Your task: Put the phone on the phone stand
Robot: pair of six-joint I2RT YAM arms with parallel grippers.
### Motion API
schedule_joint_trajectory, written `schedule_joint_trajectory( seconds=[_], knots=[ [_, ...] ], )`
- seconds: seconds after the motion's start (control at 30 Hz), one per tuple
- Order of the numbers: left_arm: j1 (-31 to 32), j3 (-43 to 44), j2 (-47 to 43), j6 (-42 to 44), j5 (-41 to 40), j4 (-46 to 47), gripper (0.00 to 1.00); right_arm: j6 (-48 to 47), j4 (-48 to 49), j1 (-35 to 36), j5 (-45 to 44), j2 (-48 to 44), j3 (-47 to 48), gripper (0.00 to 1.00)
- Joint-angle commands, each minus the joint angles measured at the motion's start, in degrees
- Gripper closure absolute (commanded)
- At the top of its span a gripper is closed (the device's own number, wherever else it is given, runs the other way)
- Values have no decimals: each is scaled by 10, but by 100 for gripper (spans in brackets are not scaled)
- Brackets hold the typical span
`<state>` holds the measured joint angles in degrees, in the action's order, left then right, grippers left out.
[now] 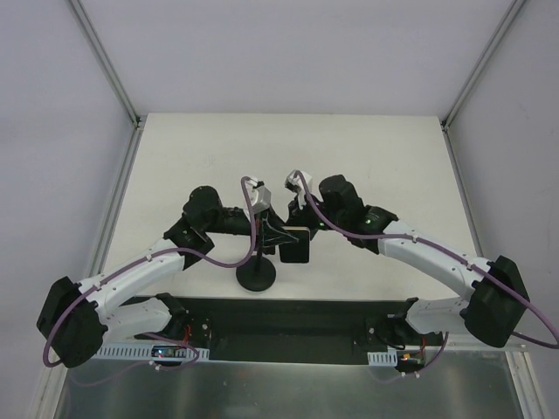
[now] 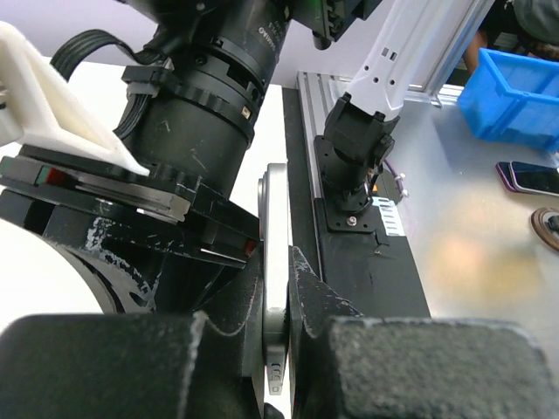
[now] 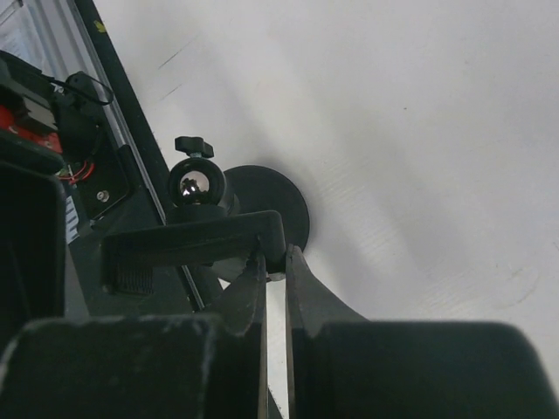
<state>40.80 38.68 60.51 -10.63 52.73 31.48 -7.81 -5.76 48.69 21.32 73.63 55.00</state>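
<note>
At the middle of the counter's (image 1: 367, 157) near edge, my left gripper (image 2: 277, 292) clamps the upright phone (image 2: 274, 205), my right gripper (image 3: 274, 260) pinching the cradle of the phone stand (image 3: 266, 208) just beside it.

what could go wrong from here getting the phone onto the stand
The left gripper pinches only part of the thin glossy black phone, so the phone could twist or slip. The right gripper has its tips against the clamp cradle of the small black disc-based phone stand; a nudge might tip it. The two grippers are crowded together and could collide.
</note>
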Motion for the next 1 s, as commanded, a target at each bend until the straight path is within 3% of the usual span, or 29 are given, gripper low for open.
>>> schedule_joint_trajectory(
  seconds=[0.0, 0.23, 0.7, 0.87, 0.97],
  knots=[
    [-11, 39, 13, 39, 35, 76, 100, 42, 111, -9, 87, -6, 11, 100],
    [-51, 18, 15, 30, 42, 89, 100, 33, 117, -11, 99, -24, -2, 100],
    [-88, 22, -31, 70, 62, -9, 100, 13, 128, -36, 143, -64, -43, 100],
    [-87, 40, -56, 99, -2, -131, 100, 28, 133, -36, 51, -79, -46, 100],
    [-87, 36, -82, 83, -128, -184, 100, 46, 150, -18, -70, -95, -56, 100]
  ],
)
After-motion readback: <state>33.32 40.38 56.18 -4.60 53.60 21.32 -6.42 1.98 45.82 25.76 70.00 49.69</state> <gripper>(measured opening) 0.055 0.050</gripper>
